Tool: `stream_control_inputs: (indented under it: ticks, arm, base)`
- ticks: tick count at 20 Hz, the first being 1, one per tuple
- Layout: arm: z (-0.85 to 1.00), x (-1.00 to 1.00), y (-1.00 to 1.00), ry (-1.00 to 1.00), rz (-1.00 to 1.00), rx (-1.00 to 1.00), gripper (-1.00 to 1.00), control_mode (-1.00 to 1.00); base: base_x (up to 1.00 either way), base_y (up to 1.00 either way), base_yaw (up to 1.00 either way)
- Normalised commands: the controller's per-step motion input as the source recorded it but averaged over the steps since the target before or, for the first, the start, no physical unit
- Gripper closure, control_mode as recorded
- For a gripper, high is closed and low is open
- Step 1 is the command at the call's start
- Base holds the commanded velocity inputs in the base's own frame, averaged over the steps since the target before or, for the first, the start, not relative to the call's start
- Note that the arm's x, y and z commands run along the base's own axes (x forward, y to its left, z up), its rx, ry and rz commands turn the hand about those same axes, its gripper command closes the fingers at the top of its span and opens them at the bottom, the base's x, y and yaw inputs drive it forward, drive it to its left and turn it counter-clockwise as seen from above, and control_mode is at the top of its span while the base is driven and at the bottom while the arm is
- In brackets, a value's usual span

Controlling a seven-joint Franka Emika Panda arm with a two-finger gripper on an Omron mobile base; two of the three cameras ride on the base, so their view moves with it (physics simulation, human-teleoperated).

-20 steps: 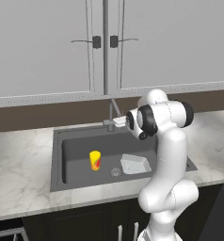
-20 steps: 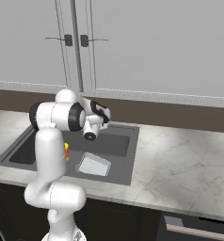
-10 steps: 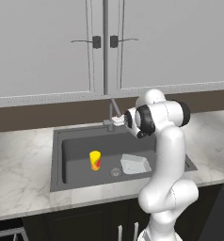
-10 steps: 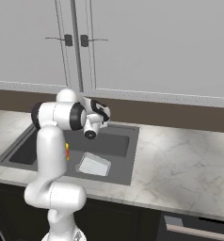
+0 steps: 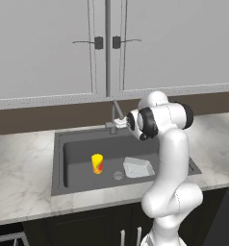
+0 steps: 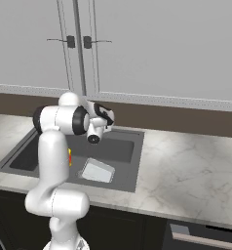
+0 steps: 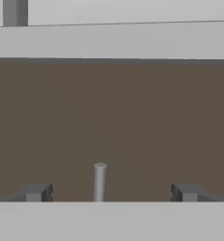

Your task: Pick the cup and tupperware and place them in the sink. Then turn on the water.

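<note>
The yellow cup stands upright in the dark sink, left of the drain. Right of the drain, the pale tupperware lies on the basin floor. In the right base view a sliver of the cup peeks from behind my arm, and the tupperware rests in the sink. My gripper is open at the faucet, aimed at the back wall. In the hand view a thin grey faucet rod rises between the spread gripper tips, touching neither. No water is in view.
A brown backsplash runs close behind the faucet, with closed grey wall cabinets above. Marble counter lies on both sides of the sink, wider on the right. A round drain sits mid-basin.
The hand has crept slightly toward the faucet and back wall, tilting up a little. Its jaws stay wide. Cup and tupperware have not moved.
</note>
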Motion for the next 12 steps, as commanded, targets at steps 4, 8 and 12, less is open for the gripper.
stream_control_inputs:
  ticks: [4,8,12]
  arm:
    - [0.0,0.0,-0.2,0.0,0.0,0.03,-1.0,-1.0]
    - [0.0,0.0,-0.33,0.0,0.0,0.05,-1.0,-1.0]
    - [0.0,0.0,-0.29,0.0,0.0,0.05,-1.0,-1.0]
  base:
    - [0.0,0.0,0.0]
    - [0.0,0.0,0.0]
    - [0.0,0.0,0.0]
